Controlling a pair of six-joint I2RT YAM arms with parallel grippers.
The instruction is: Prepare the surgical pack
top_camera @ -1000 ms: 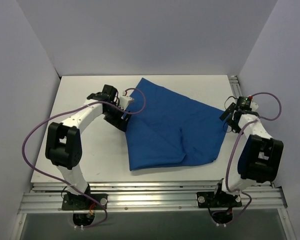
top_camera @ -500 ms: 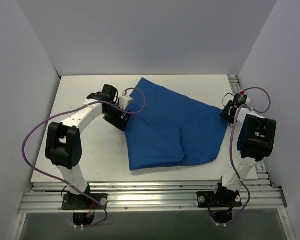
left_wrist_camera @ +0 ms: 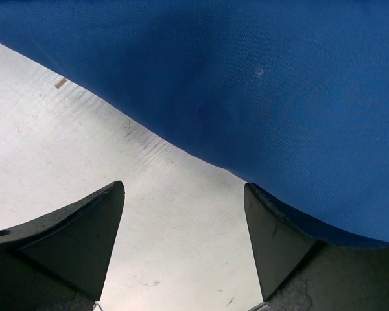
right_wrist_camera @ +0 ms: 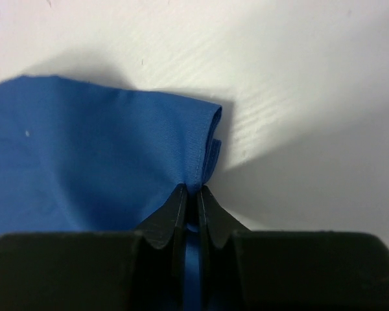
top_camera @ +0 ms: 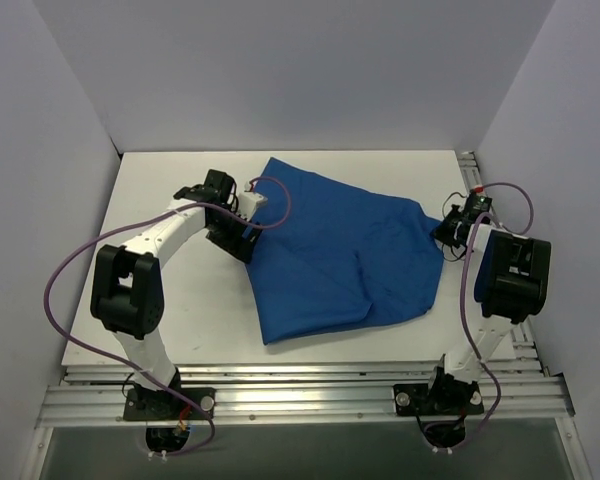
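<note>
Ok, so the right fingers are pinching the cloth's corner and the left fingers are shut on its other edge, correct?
No. The left fingers are open, not shut, standing wide apart at the cloth edge; the left wrist view shows it. The right fingers do pinch the cloth's corner.

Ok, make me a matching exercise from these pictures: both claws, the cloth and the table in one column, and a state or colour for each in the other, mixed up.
Things:
1. left claw
2. right claw
3. cloth
4. table

States:
A. white
B. pinched shut on a corner of fabric
C. wide open at the fabric's edge
D. royal blue, lying creased

Pairs: 1-C, 2-B, 3-D, 4-A
</note>
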